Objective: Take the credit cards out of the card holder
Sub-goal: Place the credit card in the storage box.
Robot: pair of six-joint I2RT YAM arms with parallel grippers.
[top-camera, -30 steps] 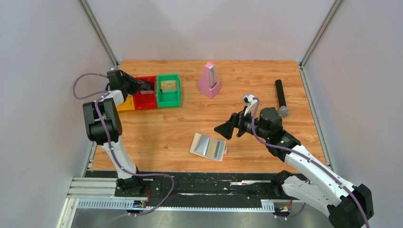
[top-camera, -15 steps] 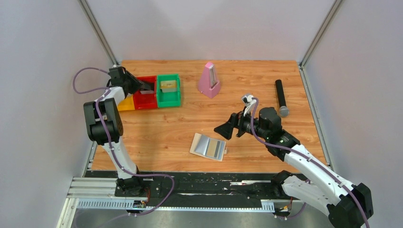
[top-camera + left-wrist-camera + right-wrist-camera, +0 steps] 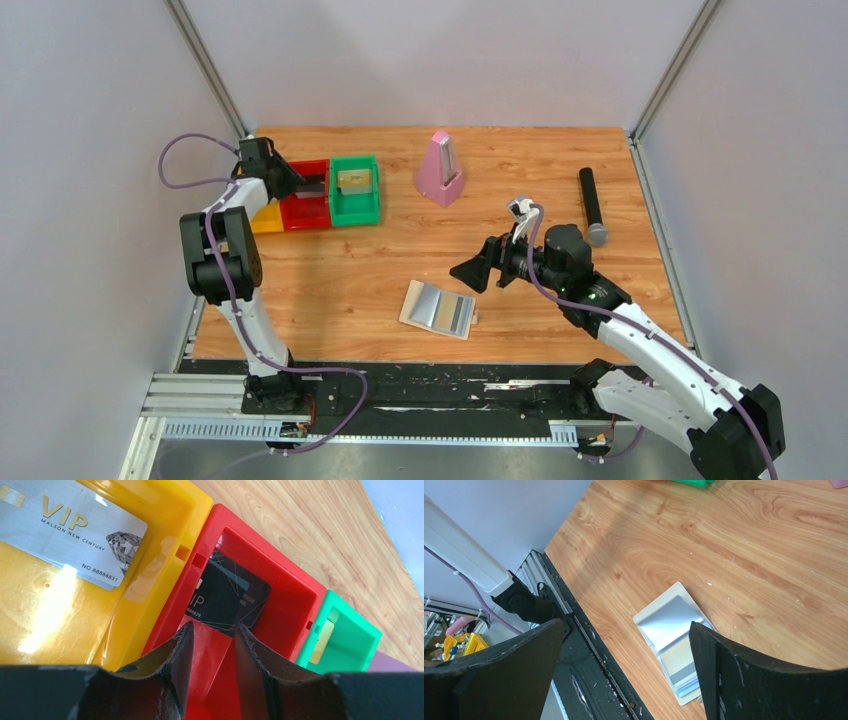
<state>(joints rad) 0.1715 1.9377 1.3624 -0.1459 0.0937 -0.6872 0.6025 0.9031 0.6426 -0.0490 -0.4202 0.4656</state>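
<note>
**Left wrist view: tool parted over the red bin, black card beyond its tips**

Seen from the left wrist, the left tool (image 3: 214, 630) has its two fingers (image 3: 177, 650) partly spread. Only the bin's red floor shows in the gap between them, and they pinch nothing. Just past the tips a black card (image 3: 227, 597) lies inside the red bin (image 3: 295, 605), tilted against the bin's back wall. The yellow bin (image 3: 155, 575) touches one side of the red bin and holds a silver card (image 3: 70, 530) printed "VIP". On the red bin's other side is the green bin (image 3: 350, 640), with a pale gold card (image 3: 324, 636) leaning inside it.

From above, the three bins sit in a row at the far left corner of the tabletop (image 3: 340, 270).

The right tool (image 3: 626, 627) hangs above the front of the tabletop, well apart from the bins, with its fingers spread wide and nothing between them. Below it, near the front edge, the card holder (image 3: 669, 620) lies open and flat. Its cream rim frames a pale blue panel, and the other panel shows tan and dark grey strips. I cannot tell whether those strips are cards.

Farther back stand a pink metronome (image 3: 440, 170) and, to the right, a black microphone (image 3: 592, 207) lying on the wood.
</note>
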